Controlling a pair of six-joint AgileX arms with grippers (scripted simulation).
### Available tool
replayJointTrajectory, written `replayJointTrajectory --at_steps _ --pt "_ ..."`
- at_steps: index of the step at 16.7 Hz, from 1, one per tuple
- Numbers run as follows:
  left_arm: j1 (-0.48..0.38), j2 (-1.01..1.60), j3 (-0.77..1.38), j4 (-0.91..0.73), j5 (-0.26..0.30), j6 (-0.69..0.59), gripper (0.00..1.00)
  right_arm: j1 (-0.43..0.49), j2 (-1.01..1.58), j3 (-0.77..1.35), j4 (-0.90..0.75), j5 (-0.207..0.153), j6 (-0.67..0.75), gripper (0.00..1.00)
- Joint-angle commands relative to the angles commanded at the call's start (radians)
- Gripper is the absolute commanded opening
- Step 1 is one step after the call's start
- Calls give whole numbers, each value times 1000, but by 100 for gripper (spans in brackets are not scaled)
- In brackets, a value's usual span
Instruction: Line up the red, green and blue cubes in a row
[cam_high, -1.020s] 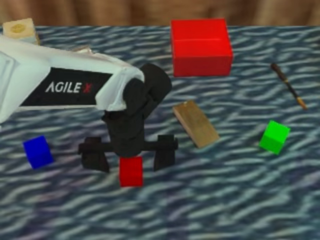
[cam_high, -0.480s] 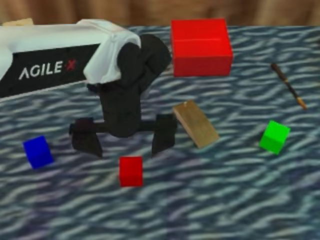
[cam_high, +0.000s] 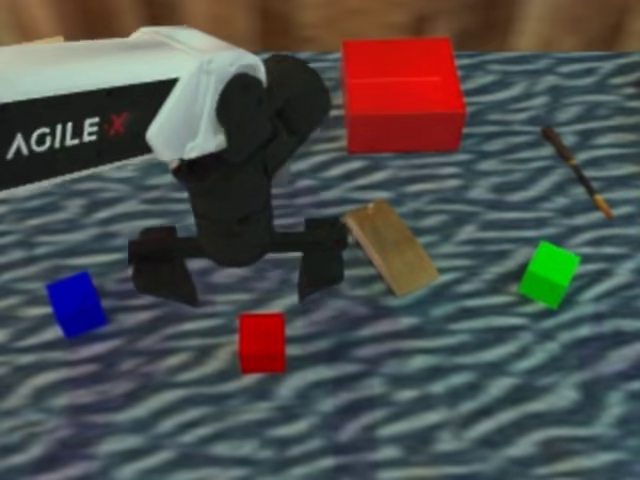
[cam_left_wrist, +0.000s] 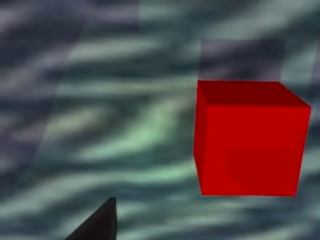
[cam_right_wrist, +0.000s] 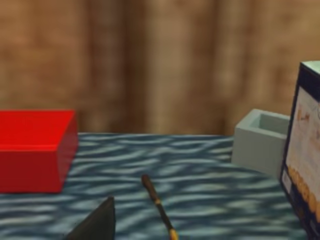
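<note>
Three cubes – red cube (cam_high: 262, 342), green cube (cam_high: 549, 273), blue cube (cam_high: 76, 304)

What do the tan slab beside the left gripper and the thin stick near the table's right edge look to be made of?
The tan slab looks like wood or cardboard: flat, matte brown, faintly grained. The thin stick looks like dark wood with a paler tip, perhaps a brush or pencil; the render leaves it open. The left gripper is open.

Table (cam_high: 420, 400) with rippled blue surface bearing red cube (cam_high: 262, 342), blue cube (cam_high: 76, 304), green cube (cam_high: 549, 273), red box (cam_high: 402, 94), wooden block (cam_high: 391, 247) and stick (cam_high: 577, 171).
</note>
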Motion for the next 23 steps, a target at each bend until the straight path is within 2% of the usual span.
replayJointTrajectory --at_steps 5,10,17,23 --pt "113 -260 -206 131 -7 19 100 36 253 227 -148 -1 -108 100" --pt "288 -732 -555 357 -13 101 100 89 744 579 -390 3 -282 100" --pt "504 -1406 -1060 701 -9 339 100 172 1478 1081 -756 5 -538 100" --pt "607 -1795 -1332 934 10 558 100 225 1902 1415 -974 4 -699 100"
